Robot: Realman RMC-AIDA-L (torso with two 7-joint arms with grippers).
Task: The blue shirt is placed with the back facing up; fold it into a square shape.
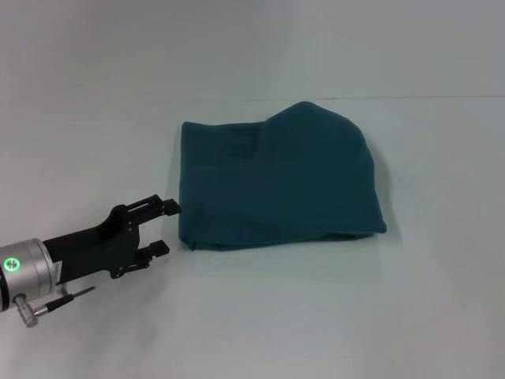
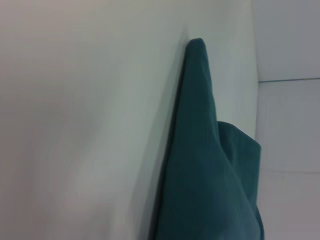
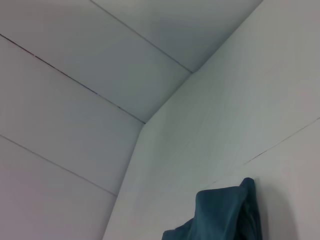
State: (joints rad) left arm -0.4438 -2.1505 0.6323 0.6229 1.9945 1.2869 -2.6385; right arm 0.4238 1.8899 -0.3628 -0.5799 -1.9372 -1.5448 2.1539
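Hovering beside the folded blue shirt (image 1: pixel 280 181), the left gripper (image 1: pixel 162 227) has its fingers spread apart and holds nothing.

From the head view the shirt lies on the white table (image 1: pixel 410 316) near the middle, already folded to a rough square with one rounded far corner. Its long axis runs side to side. It lies to the right of the left gripper, whose fingertips are just beside the near left corner but not touching. The right arm is not visible, so the left is the nearer one. I see no obstacle between gripper and cloth.
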